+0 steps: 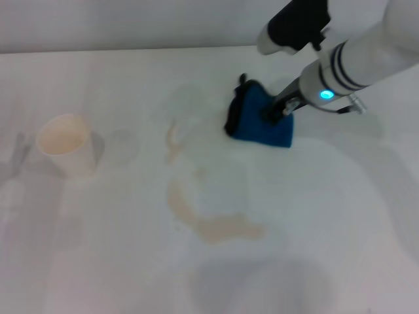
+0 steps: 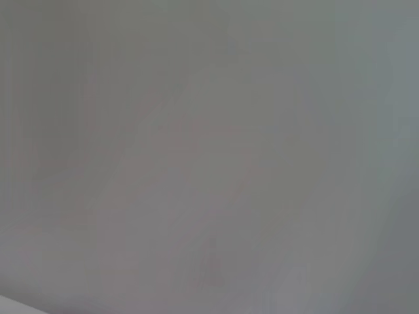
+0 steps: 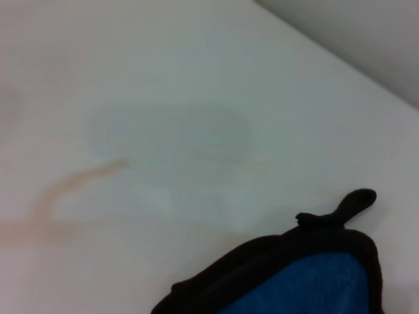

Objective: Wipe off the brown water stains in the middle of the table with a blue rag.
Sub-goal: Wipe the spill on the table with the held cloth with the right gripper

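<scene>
Fingers (image 1: 275, 112) pressing blue rag (image 1: 262, 121), brown water stains (image 1: 216, 226) nearby, paper cup (image 1: 65, 144) left

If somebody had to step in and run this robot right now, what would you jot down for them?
Right claw: down on the blue rag, just right of the middle of the table, toward the back; I cannot tell whether it is gripping.
Left claw: out of sight.
Brown water stains: faint streaks and a tan patch mid-table, nearer than the rag and to its left, apart from it.
Paper cup: upright at the left.
Done: rag reached.
Left: wipe the streaks and the tan patch.
</scene>
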Robot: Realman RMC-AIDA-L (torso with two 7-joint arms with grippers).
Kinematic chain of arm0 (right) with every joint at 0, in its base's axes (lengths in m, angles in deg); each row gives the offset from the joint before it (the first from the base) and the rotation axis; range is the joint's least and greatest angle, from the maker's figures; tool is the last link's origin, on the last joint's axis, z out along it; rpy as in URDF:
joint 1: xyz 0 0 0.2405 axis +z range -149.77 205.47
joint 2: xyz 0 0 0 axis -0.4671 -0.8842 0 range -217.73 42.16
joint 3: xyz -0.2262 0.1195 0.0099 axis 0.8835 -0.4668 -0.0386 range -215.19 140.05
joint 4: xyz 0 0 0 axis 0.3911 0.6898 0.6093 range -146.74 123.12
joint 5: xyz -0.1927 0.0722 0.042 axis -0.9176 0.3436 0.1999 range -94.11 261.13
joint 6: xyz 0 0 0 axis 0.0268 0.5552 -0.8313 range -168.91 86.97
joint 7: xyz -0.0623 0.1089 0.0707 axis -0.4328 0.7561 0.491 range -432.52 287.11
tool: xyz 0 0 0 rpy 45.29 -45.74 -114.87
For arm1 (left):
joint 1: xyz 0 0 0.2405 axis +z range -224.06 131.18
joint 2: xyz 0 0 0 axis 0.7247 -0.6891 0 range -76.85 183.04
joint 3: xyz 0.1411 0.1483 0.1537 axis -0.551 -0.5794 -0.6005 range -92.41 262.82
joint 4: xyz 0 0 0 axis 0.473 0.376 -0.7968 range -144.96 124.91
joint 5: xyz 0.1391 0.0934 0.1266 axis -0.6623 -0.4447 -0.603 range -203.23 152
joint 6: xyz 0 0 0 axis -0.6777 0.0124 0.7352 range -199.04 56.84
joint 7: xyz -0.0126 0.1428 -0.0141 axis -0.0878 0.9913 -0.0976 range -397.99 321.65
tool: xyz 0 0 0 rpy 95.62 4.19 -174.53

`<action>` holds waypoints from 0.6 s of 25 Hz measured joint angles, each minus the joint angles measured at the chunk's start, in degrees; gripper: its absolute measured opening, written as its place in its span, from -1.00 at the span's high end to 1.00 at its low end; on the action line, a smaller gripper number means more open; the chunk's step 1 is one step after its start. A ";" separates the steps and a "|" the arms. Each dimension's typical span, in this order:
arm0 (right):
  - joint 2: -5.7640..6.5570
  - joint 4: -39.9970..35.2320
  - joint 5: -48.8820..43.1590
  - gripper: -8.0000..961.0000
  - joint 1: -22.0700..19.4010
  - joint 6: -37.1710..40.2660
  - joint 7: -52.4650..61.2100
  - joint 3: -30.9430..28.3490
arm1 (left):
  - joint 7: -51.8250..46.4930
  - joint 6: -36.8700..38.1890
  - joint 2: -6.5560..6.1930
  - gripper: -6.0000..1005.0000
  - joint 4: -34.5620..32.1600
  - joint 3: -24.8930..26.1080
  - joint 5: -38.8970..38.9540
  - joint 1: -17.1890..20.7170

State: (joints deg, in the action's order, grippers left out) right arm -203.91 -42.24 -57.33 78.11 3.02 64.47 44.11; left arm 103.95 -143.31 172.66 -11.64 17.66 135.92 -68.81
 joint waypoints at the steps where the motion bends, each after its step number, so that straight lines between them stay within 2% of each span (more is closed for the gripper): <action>1: 0.06 0.07 4.16 0.87 0.04 0.15 0.01 2.82 | 0.00 0.00 0.02 -0.74 0.10 -0.02 0.00 -0.18; 8: -0.02 -0.83 13.43 0.87 0.17 2.04 0.00 10.62 | -0.68 0.03 0.05 -0.75 0.30 0.03 0.00 -0.23; 15: -0.04 -5.40 20.54 0.87 -0.74 7.76 -0.18 17.44 | -1.41 0.06 0.05 -0.75 0.08 0.05 0.00 -0.19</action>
State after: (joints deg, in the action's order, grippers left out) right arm -203.95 -47.65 -36.79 77.37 10.78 64.30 61.56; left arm 102.54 -143.25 172.71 -11.56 17.71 135.92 -69.01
